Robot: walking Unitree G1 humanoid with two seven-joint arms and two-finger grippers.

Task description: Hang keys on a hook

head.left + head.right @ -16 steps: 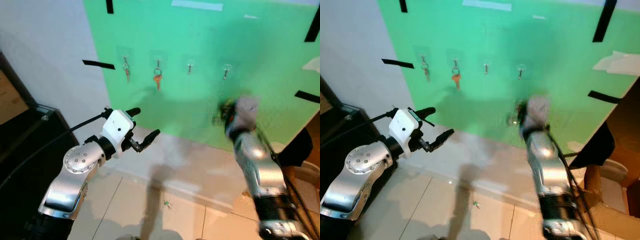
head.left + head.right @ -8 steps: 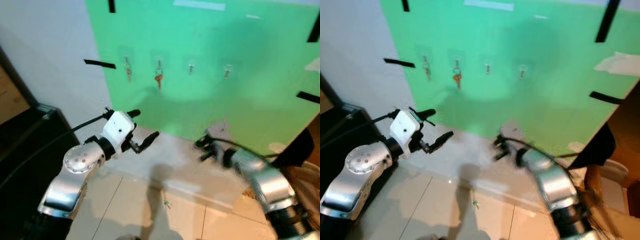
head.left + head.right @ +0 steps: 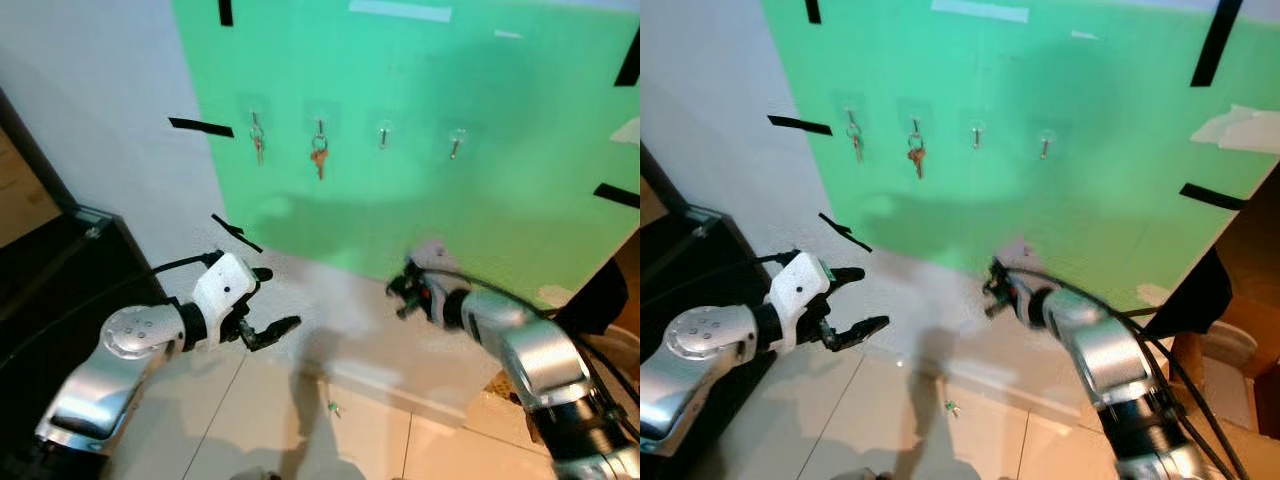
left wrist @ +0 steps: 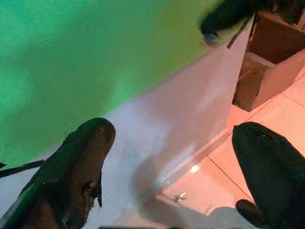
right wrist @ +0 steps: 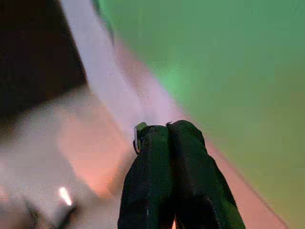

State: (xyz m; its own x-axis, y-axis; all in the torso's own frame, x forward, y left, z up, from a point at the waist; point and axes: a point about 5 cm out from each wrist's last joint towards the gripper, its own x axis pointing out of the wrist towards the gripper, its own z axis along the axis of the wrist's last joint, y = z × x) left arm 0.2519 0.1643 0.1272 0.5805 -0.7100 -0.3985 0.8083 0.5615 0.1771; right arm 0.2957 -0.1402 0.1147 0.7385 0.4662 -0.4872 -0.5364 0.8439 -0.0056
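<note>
We take the green board (image 3: 480, 150) as the landmark and work from the near floor outward.

Nearest us, below the board, lies the tiled floor (image 3: 250, 420), with a small green scrap (image 3: 333, 408) on it.

Our left gripper (image 3: 262, 303) hangs low, below and left of the board's lower left corner, its fingers spread wide apart with nothing between them. In the left wrist view the two black fingers (image 4: 81, 157) stand well apart against the board and the white wall.

Our right gripper (image 3: 402, 295) sits just below the board's lower edge, in front of the white wall strip (image 3: 350, 300). In the right wrist view its fingers (image 5: 167, 181) are pressed together, with a small metal piece (image 5: 138, 136) showing at one fingertip; we cannot tell what it is.

Farther, on the board itself, four hooks stand in a row in its upper part. The first hook (image 3: 256, 124) carries keys (image 3: 258, 146). The second hook (image 3: 319, 126) carries an orange key (image 3: 318, 160). The third hook (image 3: 383, 134) and fourth hook (image 3: 455, 142) follow to the right.

Left of the board stands a dark cabinet (image 3: 60, 270).
</note>
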